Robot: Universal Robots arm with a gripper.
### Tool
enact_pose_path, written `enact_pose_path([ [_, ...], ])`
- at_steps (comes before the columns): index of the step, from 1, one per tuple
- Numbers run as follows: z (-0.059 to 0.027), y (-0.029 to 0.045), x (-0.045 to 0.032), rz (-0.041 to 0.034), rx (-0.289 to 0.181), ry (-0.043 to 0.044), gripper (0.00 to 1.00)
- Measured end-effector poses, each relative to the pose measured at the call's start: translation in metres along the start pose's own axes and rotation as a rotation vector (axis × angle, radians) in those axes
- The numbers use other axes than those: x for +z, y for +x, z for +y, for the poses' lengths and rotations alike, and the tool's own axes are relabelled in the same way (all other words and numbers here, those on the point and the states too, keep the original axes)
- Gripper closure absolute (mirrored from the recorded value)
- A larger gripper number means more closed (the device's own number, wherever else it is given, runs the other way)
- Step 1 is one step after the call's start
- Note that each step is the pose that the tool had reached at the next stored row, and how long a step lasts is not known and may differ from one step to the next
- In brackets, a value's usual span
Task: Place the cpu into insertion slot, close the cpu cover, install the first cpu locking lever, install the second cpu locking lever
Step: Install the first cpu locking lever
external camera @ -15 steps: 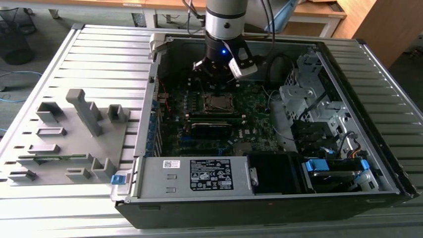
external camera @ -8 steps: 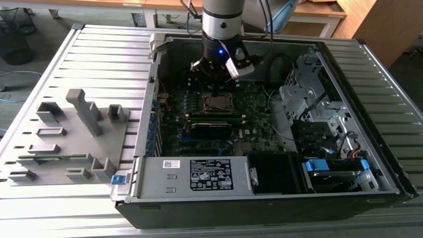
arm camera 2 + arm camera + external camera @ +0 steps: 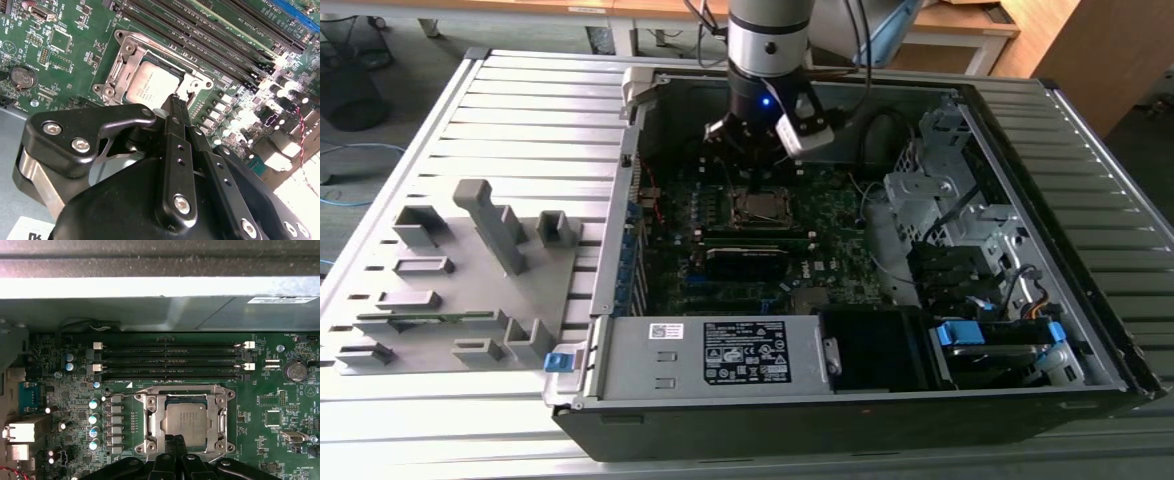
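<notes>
The cpu (image 3: 186, 424) has a dull, smooth silver-grey metal top, the cpu cover (image 3: 154, 417) is brighter bare metal with a sheen, the motherboard (image 3: 250, 440) is glossy green, and the gripper (image 3: 175, 102) is matt black

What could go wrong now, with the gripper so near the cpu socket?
The shut gripper sits at the edge of the cpu cover; a slip might scrape the cpu. The memory slots lie close beside the cover, so a sideways move may strike them.

The arm (image 3: 767, 40) points straight down, the tool (image 3: 175, 99) closed, jaws pressed together.
</notes>
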State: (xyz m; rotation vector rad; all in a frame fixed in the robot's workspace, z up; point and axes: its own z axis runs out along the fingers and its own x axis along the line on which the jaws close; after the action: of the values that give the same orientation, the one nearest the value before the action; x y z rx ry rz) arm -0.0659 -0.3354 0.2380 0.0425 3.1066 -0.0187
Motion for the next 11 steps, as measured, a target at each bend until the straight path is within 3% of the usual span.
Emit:
enact_pose_path([
  [7,0.0000,0.0001,-0.0011,-0.0001,0.000,0.0000,0.89],
  [11,-0.0001,0.0038,-0.0009,-0.0035,0.000,-0.0001,0.89],
])
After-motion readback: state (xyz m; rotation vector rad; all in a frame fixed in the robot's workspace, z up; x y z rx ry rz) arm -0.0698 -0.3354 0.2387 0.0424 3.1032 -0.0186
